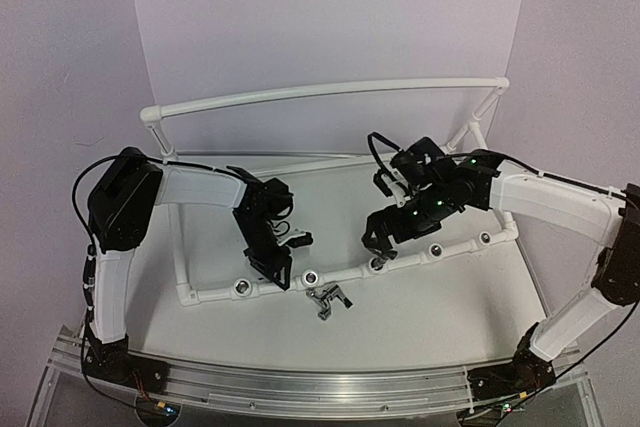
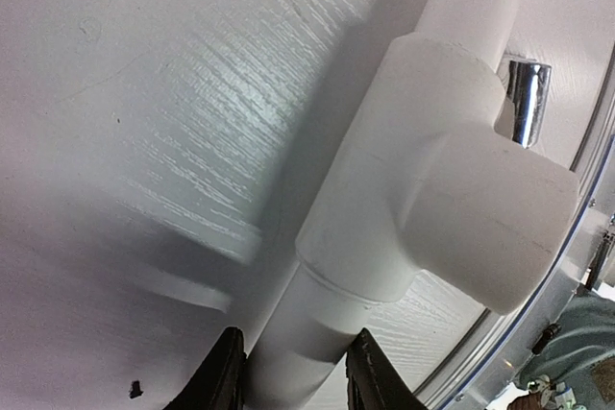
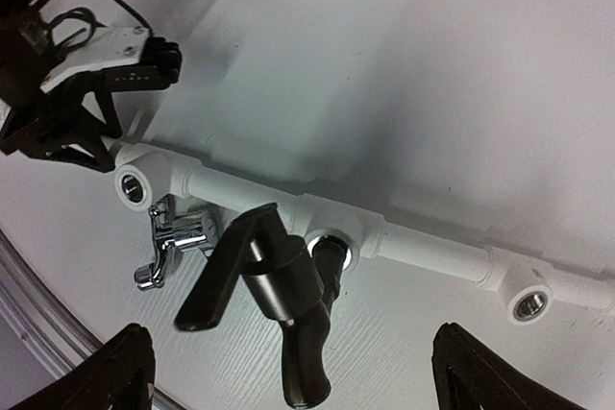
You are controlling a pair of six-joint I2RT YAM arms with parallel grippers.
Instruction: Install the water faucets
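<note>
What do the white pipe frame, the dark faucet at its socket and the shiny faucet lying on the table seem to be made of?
The pipe frame looks like matte white plastic, judging by its moulded tee joints and dull sheen. The dark faucet is probably metal with a satin dark grey finish; its highlights are soft. The shiny faucet looks like polished, chrome-like metal, with mirror-bright reflections.

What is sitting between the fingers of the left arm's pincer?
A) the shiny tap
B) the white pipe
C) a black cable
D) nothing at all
B: the left wrist view shows the left pincer with a finger on either side of the white pipe, while the shiny tap lies loose on the table in front of the frame.
</note>
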